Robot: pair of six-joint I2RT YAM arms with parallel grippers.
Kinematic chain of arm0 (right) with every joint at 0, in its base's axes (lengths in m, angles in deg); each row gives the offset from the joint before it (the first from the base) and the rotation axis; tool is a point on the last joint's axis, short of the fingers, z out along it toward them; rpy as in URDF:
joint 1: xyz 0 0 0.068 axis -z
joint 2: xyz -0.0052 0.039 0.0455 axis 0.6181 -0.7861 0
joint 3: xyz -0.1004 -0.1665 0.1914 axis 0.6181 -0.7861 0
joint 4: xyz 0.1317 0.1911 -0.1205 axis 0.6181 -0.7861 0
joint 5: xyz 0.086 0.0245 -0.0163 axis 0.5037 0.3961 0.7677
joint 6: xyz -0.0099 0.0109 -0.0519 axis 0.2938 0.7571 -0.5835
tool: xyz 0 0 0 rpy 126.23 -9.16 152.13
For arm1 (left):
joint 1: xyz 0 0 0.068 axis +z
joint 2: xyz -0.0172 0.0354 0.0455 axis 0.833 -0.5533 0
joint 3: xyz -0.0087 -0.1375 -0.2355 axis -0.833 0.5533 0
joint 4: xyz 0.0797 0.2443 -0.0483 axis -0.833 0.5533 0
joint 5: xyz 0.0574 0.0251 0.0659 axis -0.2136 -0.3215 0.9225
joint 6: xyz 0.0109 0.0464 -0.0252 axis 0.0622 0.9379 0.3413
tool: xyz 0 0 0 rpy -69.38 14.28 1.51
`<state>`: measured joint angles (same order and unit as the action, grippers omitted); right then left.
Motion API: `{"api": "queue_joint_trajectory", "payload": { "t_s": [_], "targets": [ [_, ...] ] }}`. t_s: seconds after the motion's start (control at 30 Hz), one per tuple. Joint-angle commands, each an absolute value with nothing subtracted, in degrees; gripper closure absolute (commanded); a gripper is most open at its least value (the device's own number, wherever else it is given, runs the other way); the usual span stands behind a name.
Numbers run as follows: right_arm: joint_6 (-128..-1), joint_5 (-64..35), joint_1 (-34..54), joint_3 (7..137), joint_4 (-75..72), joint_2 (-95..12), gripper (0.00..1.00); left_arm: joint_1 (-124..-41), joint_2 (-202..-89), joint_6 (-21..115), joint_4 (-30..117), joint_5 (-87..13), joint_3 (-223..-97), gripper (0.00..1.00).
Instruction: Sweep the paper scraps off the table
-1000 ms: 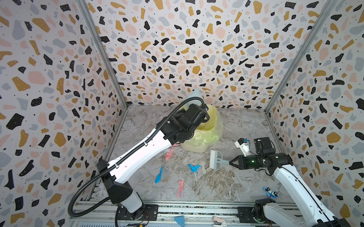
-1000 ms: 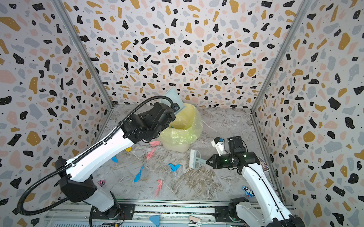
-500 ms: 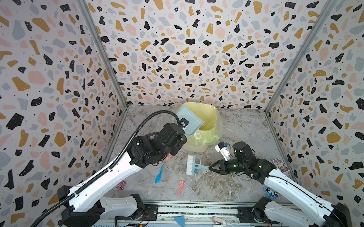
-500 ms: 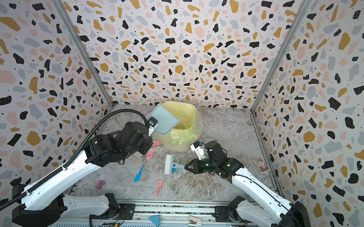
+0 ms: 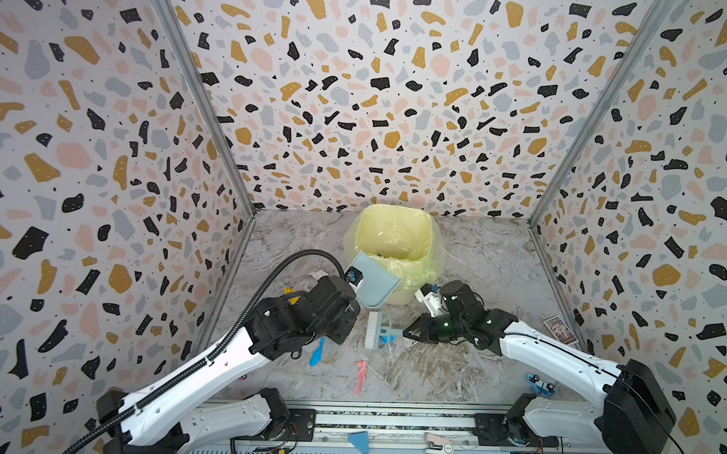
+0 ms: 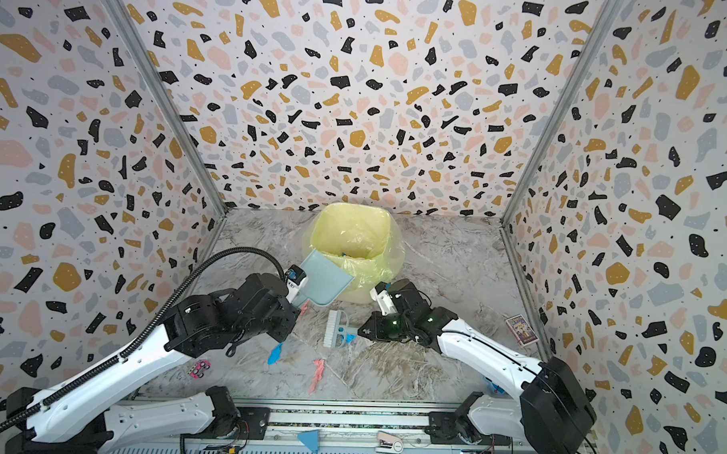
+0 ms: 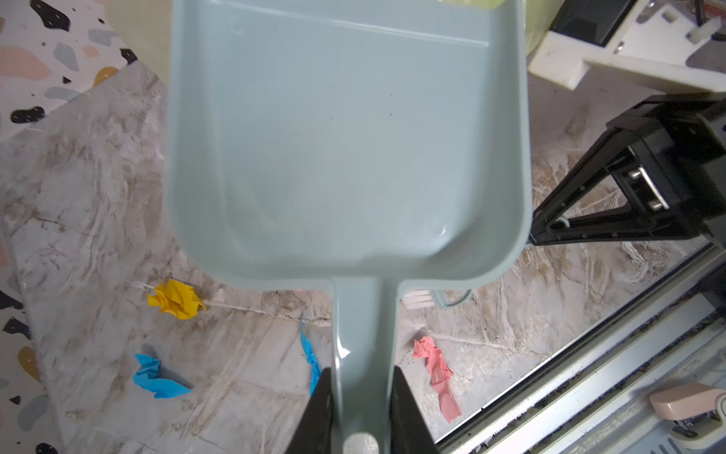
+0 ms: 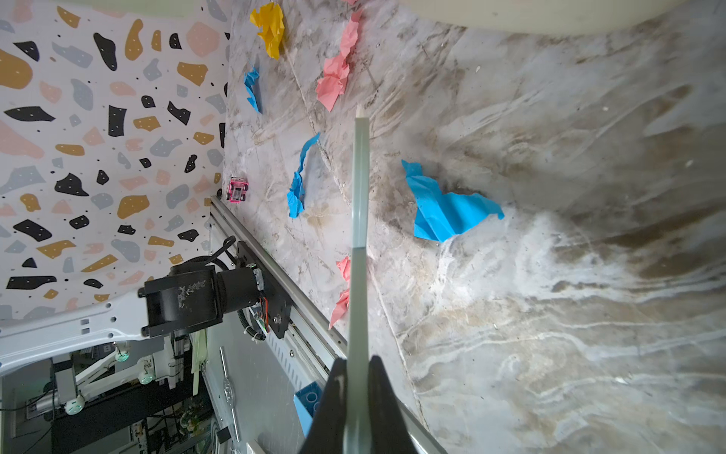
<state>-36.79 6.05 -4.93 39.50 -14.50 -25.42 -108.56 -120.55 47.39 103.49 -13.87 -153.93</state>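
My left gripper (image 7: 361, 377) is shut on the handle of an empty grey-blue dustpan (image 5: 374, 278), held above the table (image 5: 452, 364) with its lip at the bin's front rim. In the middle, my right gripper (image 5: 406, 333) is shut on the handle of a small brush (image 5: 374, 330) whose white bristles point left, with a blue scrap (image 5: 387, 340) just beneath it. Paper scraps lie left of the brush: a blue strip (image 5: 316, 351), a pink strip (image 5: 360, 375), a yellow wad (image 7: 175, 302), another blue piece (image 7: 155, 377) and a pink wad (image 8: 338, 74).
A bin with a yellow liner (image 5: 394, 245) stands at the back middle. A printed card box (image 5: 560, 330) and a blue toy (image 5: 539, 384) lie by the right wall. A pink toy car (image 6: 199, 368) sits front left. A stapler (image 5: 439, 447) rests on the front rail.
The left arm drew back from over the bin, bringing the dustpan down to its front rim. The right arm carried the brush leftward to the middle.
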Motion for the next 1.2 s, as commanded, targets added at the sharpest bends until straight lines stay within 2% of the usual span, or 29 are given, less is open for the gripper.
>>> {"api": "queue_joint_trajectory", "payload": {
  "t_s": [0.0, 0.27, 0.47, 0.67, 0.87, 1.17],
  "targets": [
    [-35.6, 4.4, -5.0, 41.9, -16.1, -25.9, 1.0, -108.8, -118.7, 44.1, 100.1, -17.7, -150.6, 0.8],
    [-39.5, 3.7, 1.0, 42.5, -28.6, -23.5, 1.0, -109.2, -116.7, 41.5, 96.7, -22.2, -144.1, 0.79],
    [-46.2, 2.1, 9.8, 43.1, -44.0, -17.8, 1.0, -110.8, -116.9, 40.3, 96.7, -24.9, -141.4, 0.79],
    [-52.7, -4.1, 15.7, 49.6, -57.4, -16.4, 1.0, -114.1, -118.4, 38.3, 94.5, -26.8, -138.2, 0.79],
    [-55.4, -4.0, 17.9, 59.0, -63.4, -16.8, 1.0, -117.1, -121.8, 37.6, 90.3, -27.6, -135.5, 0.79],
    [-59.8, -19.1, 18.6, 66.6, -69.3, -21.0, 1.0, -119.9, -131.1, 41.4, 85.3, -28.1, -137.3, 0.79]
  ]
}}
